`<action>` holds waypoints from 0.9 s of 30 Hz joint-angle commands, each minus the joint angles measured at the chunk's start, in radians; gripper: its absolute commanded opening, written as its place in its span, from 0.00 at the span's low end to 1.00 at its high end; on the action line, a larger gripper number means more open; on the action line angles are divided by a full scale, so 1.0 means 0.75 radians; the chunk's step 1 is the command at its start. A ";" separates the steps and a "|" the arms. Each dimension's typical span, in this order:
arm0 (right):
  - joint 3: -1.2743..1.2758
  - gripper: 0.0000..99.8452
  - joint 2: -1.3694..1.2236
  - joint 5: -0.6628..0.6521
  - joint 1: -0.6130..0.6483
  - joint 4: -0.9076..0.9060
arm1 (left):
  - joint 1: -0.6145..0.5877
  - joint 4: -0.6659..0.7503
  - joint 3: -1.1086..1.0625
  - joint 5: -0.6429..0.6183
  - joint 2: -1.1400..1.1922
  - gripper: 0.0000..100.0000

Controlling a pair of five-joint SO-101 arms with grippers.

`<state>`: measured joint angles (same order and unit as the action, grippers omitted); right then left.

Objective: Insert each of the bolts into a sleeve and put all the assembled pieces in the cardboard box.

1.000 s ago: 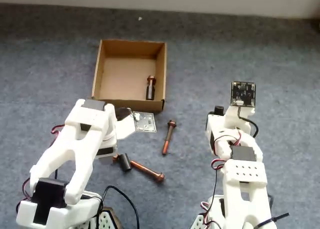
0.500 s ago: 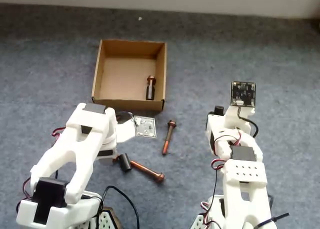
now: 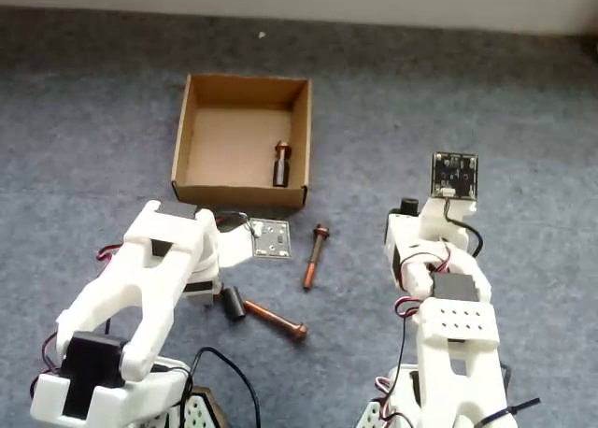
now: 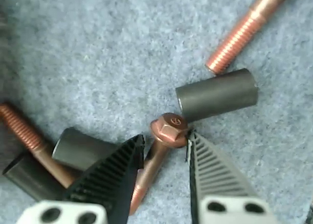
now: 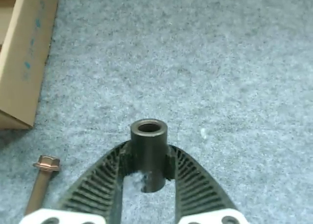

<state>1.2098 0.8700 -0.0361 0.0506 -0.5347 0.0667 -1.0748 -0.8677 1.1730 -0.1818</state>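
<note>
Right, over on my left — my left gripper sits low over the grey carpet, jaws partly spread, straddling a copper bolt just under its hex head, not clamped. A dark sleeve lies just beside that head. Further along, the cardboard box holds one assembled piece by its right wall. Then my right gripper — closed on another sleeve, open end pointing out past the fingertips, a loose bolt lying nearby.
</note>
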 commanded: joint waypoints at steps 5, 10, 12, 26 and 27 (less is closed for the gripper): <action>-0.019 0.01 0.042 -0.012 -0.007 0.032 | 0.044 0.033 -0.040 0.012 -0.003 0.01; -0.019 0.01 0.042 -0.012 -0.007 0.032 | 0.050 0.027 -0.044 0.010 -0.015 0.01; -0.019 0.01 0.042 -0.012 -0.007 0.032 | 0.050 0.025 -0.044 0.008 -0.017 0.01; -0.019 0.01 0.042 -0.012 -0.007 0.032 | 0.048 -0.014 -0.017 -0.311 -0.251 0.01; -0.019 0.01 0.042 -0.012 -0.007 0.032 | 0.048 -0.031 -0.017 -0.336 -0.304 0.01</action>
<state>1.2098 0.8700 -0.0361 0.0506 -0.5347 0.0928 -1.0794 -0.9030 0.9920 -0.2647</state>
